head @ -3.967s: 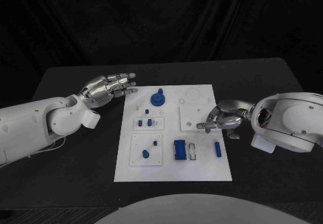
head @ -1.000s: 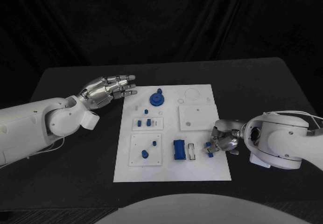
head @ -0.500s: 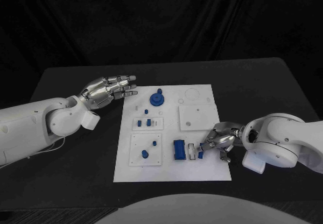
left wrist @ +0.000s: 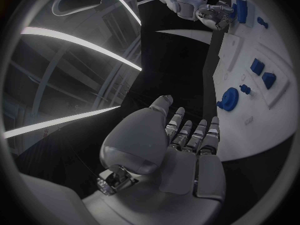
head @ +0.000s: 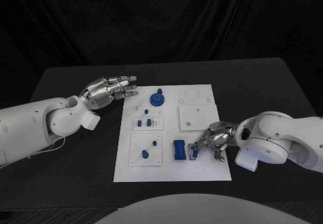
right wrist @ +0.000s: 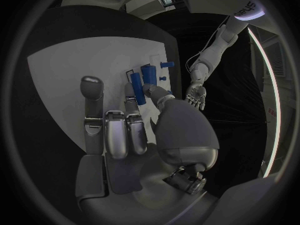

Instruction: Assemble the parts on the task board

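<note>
The white task board (head: 172, 175) lies in the middle of the black table. My right hand (head: 214, 140) is over its right side, and its thumb and a finger pinch a slim blue pin (head: 195, 150) beside the tall blue block (head: 179, 149). In the right wrist view the pin (right wrist: 135, 91) lies between the fingertips, next to the block (right wrist: 149, 75), above the board (right wrist: 69, 85). My left hand (head: 108, 90) hovers off the board's upper left corner with its fingers spread and nothing in them. Its palm (left wrist: 181, 145) faces my side of the table.
A blue gear (head: 157, 98) sits near the board's top, also seen as the gear (left wrist: 229, 98) from the left wrist. Two small blue pieces (head: 143, 123) stand in a left-side plate, and an oval piece (head: 145, 152) lies lower left. Bare black table surrounds the board.
My right hand came down the board's right side, took hold of the blue pin there, and carried it left to the blue block. The left hand has stayed put.
</note>
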